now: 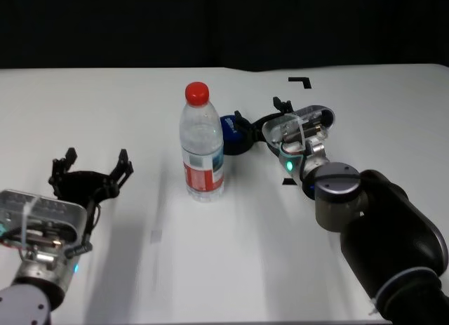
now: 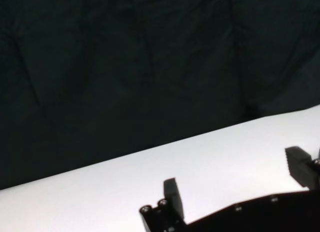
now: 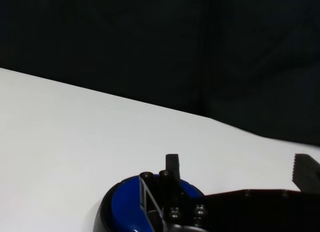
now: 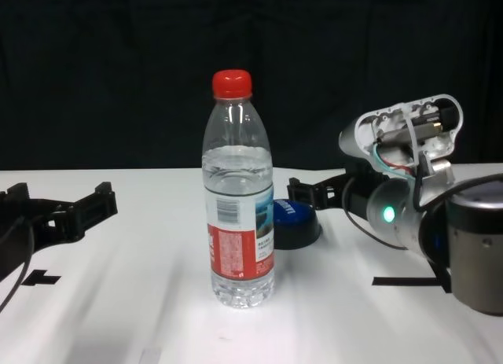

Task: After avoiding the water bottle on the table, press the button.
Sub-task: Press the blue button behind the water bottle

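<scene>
The water bottle [image 1: 202,146], clear with a red cap, stands upright mid-table [image 1: 140,269]. Just behind it to the right sits the blue-domed button [image 1: 230,130] on its black base; it also shows in the chest view, where the button [image 4: 294,221] peeks out past the bottle [image 4: 238,199]. My right gripper [image 1: 261,116] is open, right of the bottle. In the right wrist view one of its fingers [image 3: 172,164] hangs over the button [image 3: 125,204]; contact cannot be told. My left gripper [image 1: 95,163] rests open at the near left, holding nothing.
Black tape marks lie on the white surface: a corner mark [image 1: 300,80] at the far right, one [image 4: 39,279] near the left arm and a strip [image 4: 401,282] by the right forearm. A dark curtain backs the table.
</scene>
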